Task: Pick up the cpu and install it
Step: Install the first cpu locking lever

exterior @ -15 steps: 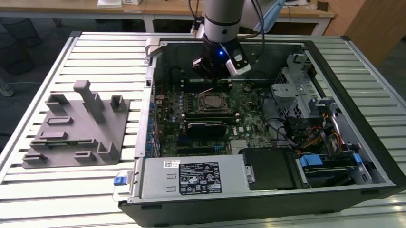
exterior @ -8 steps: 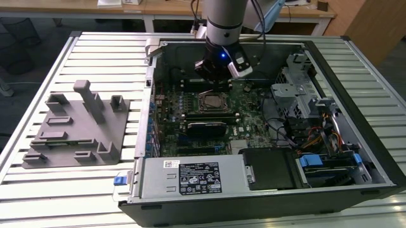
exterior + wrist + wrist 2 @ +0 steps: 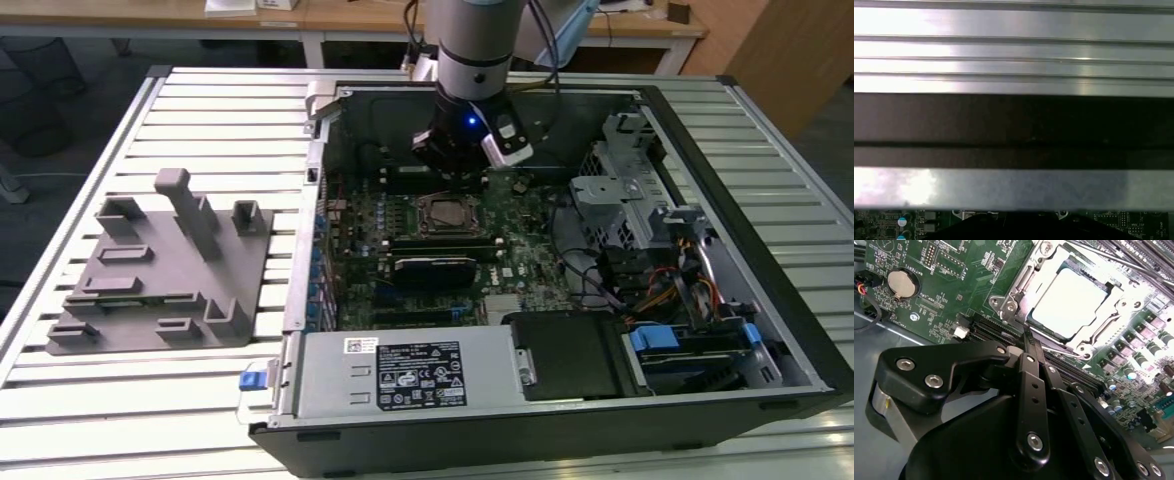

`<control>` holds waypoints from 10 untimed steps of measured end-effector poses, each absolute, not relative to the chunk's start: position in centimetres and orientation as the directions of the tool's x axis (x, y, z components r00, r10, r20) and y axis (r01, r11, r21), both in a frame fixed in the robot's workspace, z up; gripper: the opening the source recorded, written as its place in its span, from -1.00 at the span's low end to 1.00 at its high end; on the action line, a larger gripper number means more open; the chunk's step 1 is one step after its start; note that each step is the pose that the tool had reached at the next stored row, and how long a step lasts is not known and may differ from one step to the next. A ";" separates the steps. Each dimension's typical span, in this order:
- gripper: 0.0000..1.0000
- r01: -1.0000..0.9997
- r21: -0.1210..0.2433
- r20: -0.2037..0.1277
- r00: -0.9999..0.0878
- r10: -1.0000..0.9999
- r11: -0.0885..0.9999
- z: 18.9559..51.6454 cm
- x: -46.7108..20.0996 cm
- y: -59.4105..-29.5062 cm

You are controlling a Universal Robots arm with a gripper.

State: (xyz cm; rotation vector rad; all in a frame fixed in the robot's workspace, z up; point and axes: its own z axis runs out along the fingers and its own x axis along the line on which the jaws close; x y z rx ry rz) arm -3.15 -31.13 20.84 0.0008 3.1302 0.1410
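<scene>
Computer case (image 3: 747, 300) lying open, green motherboard (image 3: 527, 235) inside.
Shiny square cpu (image 3: 1071, 302) sits in its metal-framed socket (image 3: 1014, 292); black tool (image 3: 1029, 342) clenched, empty, just beside.

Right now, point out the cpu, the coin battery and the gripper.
cpu (image 3: 1072, 300), second wrist view, middle of its shiny top.
coin battery (image 3: 903, 283), second wrist view, its face.
gripper (image 3: 1028, 336), second wrist view, at the fingertips.

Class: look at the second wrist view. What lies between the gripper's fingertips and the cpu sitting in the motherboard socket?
In the second wrist view, the socket's metal frame and black memory slots lie between the gripper and the cpu.
</scene>
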 end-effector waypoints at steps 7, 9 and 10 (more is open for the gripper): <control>-0.79 0.000 0.087 -0.006 -1.000 0.001 0.996 20.2 -2.9 -31.1; -0.79 0.000 0.084 -0.006 -1.000 0.001 0.996 20.0 -2.9 -31.1; -0.79 0.000 0.083 -0.006 -1.000 0.001 0.997 20.0 -2.9 -31.1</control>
